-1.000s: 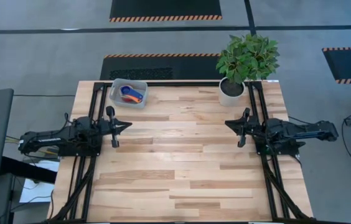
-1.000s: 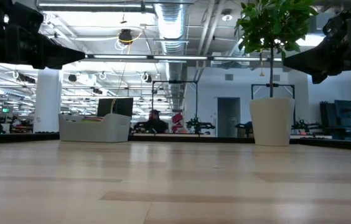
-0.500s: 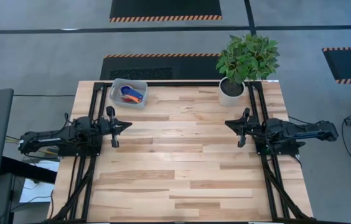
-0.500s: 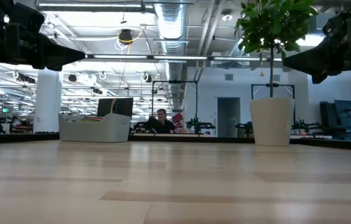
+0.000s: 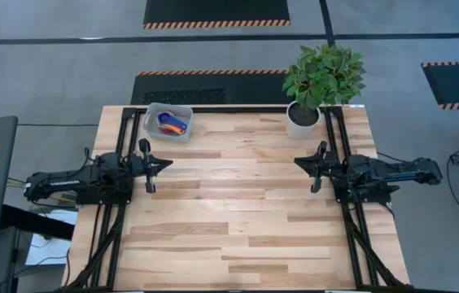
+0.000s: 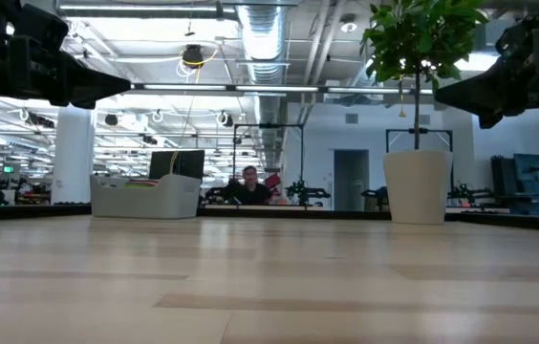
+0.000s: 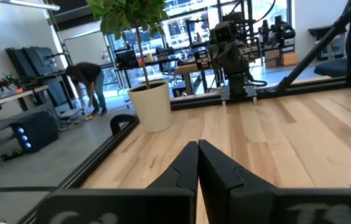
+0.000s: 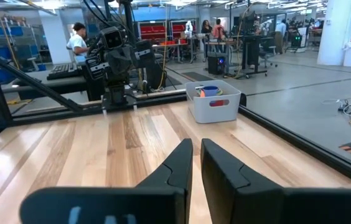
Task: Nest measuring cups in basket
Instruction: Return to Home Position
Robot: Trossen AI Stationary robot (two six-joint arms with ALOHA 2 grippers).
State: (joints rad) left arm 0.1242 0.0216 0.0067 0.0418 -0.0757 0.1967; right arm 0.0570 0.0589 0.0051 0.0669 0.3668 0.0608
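The pale grey-blue basket stands on the table's far left corner, also in the low view and the right wrist view. Inside it lie stacked measuring cups: blue on top, with orange and red showing beneath; the other colours are hidden. My left gripper hovers shut at the table's left side, nearer than the basket. My right gripper hovers slightly open at the right side. Only the left fingers meet tip to tip in the wrist views.
A white pot with a leafy green plant stands at the far right corner. The wooden table top lies bare between the arms. Black frame rails run along the left and right edges. People stand in the room beyond.
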